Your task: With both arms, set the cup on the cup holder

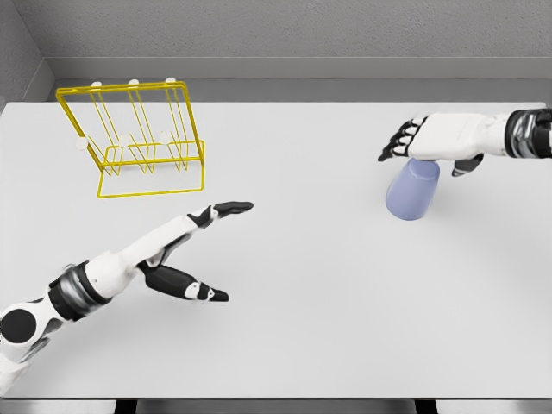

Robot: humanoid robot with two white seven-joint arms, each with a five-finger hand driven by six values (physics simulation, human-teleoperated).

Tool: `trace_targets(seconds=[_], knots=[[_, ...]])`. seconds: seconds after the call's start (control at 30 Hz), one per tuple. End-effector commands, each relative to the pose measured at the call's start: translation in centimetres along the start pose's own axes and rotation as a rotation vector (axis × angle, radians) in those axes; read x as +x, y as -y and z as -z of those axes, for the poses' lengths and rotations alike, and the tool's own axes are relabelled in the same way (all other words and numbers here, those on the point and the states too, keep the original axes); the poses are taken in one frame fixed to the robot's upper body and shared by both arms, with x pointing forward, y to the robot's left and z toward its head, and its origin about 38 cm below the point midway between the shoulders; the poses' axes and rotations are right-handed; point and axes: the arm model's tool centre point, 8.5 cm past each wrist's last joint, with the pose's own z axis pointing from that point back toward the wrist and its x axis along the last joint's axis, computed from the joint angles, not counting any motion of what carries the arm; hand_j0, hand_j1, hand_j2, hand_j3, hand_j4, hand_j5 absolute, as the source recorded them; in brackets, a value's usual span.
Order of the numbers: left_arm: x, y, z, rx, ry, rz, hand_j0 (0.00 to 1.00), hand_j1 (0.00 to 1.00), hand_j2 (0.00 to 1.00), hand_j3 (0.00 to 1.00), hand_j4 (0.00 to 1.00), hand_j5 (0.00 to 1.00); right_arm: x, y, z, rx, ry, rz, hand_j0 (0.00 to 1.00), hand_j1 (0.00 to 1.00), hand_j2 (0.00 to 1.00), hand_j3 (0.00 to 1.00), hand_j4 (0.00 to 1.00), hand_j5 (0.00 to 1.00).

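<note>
A pale blue cup (pixel 413 190) stands upside down on the white table (pixel 302 285) at the right. My right hand (pixel 414 138) hovers just above and behind it, palm down, fingers spread and pointing left; whether it touches the cup's top is unclear. The yellow wire cup holder (pixel 138 138) with white-tipped pegs stands at the back left. My left hand (pixel 211 246) lies low over the table in front of the holder, fingers stretched toward the right and thumb splayed, holding nothing.
Grey walls run behind the table's far edge. The table's front edge lies along the bottom of the view.
</note>
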Motion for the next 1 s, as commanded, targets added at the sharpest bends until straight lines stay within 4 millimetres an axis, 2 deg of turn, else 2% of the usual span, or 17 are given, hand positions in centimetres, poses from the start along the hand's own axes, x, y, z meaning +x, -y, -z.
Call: trace_targets(seconds=[0.0,0.13,0.43,0.47,0.57,0.63,0.87,0.9,0.93,0.97], knots=[[-1.4,0.2,0.3,0.030,-0.100,-0.164,1.00,1.00,1.00,1.00,1.00,1.00,0.3,-0.5,0.5,0.019,0.010,-0.002,1.00,1.00,1.00,1.00,1.00,1.00],[-3.3,-1.1,0.1,0.089,-0.173,-0.235,1.00,1.00,1.00,1.00,1.00,1.00,0.1,-1.5,1.4,0.051,0.005,0.014,1.00,1.00,1.00,1.00,1.00,1.00],[-4.8,-2.4,0.4,0.146,-0.252,-0.249,1.00,1.00,1.00,1.00,1.00,1.00,0.3,-1.9,2.3,0.063,0.017,0.024,0.99,0.99,0.99,0.99,0.99,0.99],[-4.9,-2.7,0.6,0.154,-0.263,-0.255,1.00,1.00,1.00,1.00,1.00,1.00,0.3,-2.0,2.3,0.065,0.017,0.024,0.98,0.98,0.98,0.98,0.98,0.98],[-5.1,-2.6,0.9,0.167,-0.270,-0.287,1.00,1.00,1.00,1.00,1.00,1.00,0.3,-2.0,2.3,0.077,0.008,0.006,0.83,0.83,0.83,0.83,0.83,0.83],[-5.4,-2.4,1.2,0.171,-0.271,-0.298,1.00,1.00,1.00,1.00,1.00,1.00,0.5,-2.2,2.5,0.085,0.013,0.004,0.78,0.78,0.78,0.78,0.78,0.78],[-6.4,-1.8,1.6,0.185,-0.277,-0.327,1.00,1.00,1.00,1.00,1.00,1.00,0.8,-2.7,2.7,0.109,0.021,-0.011,0.77,0.77,0.77,0.77,0.77,0.77],[-6.9,-1.7,1.6,0.193,-0.283,-0.336,1.00,1.00,1.00,1.00,1.00,1.00,0.9,-2.7,2.8,0.110,0.022,-0.011,0.75,0.75,0.75,0.75,0.75,0.75],[-7.5,-1.6,1.4,0.201,-0.297,-0.344,1.00,1.00,1.00,1.00,1.00,1.00,0.9,-2.7,2.8,0.108,0.023,-0.011,0.68,0.68,0.68,0.68,0.68,0.68],[-8.0,-1.6,1.3,0.210,-0.307,-0.352,1.00,1.00,1.00,1.00,1.00,1.00,0.9,-2.7,2.8,0.107,0.022,-0.011,0.68,0.68,0.68,0.68,0.68,0.68]])
